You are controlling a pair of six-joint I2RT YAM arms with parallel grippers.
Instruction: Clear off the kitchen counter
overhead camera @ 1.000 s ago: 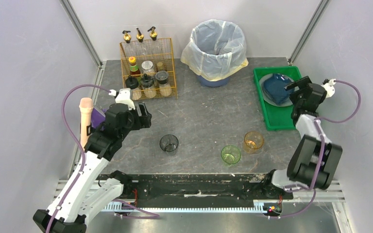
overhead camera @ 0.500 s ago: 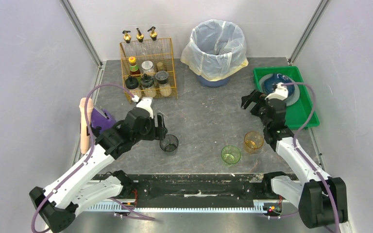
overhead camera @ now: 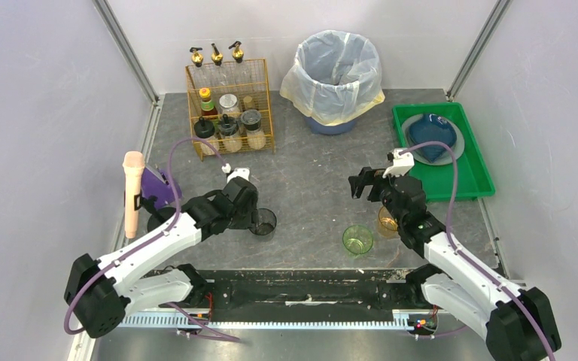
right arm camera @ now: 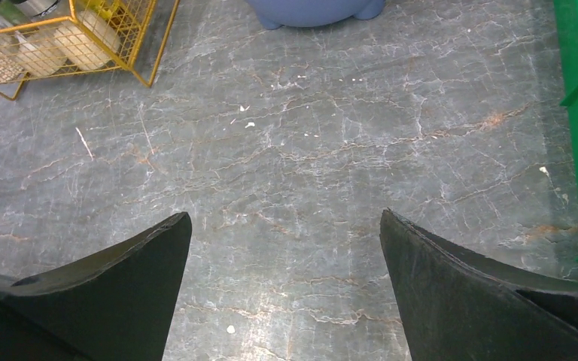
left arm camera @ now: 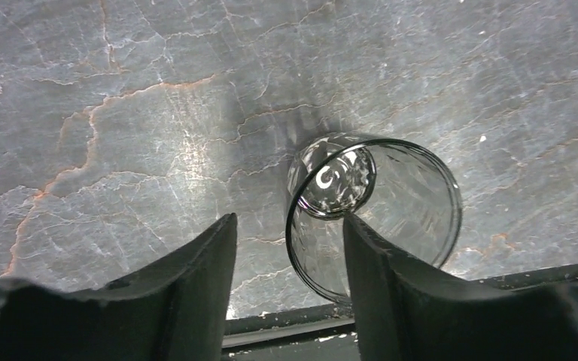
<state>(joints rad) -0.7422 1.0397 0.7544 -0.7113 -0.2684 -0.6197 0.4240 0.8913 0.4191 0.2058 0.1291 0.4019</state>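
Note:
The kitchen counter (overhead camera: 308, 173) is a dark grey veined slab. Three glasses stand near its front edge: a dark clear one (overhead camera: 262, 222), a green one (overhead camera: 358, 239) and an orange one (overhead camera: 386, 222) partly hidden by my right arm. My left gripper (overhead camera: 254, 216) is open at the dark glass (left arm camera: 376, 210). In the left wrist view its right finger (left arm camera: 380, 263) is over the glass's mouth, its left finger (left arm camera: 203, 263) is outside, and the rim's near wall lies between them, with a gap on the left. My right gripper (overhead camera: 363, 184) hangs wide open over bare counter (right arm camera: 308, 150), holding nothing.
A yellow wire rack (overhead camera: 229, 113) of bottles and a bagged bin (overhead camera: 337, 75) stand at the back. A green tray (overhead camera: 463, 177) with a blue plate (overhead camera: 430, 135) sits at the right. A purple object (overhead camera: 154, 188) and a beige cylinder (overhead camera: 132, 195) stand at the left. The black rail (overhead camera: 293, 282) runs along the front.
My left gripper moved right and down onto the dark glass and narrowed its jaws. My right arm swung left from the green tray to the counter's middle, jaws opening wider.

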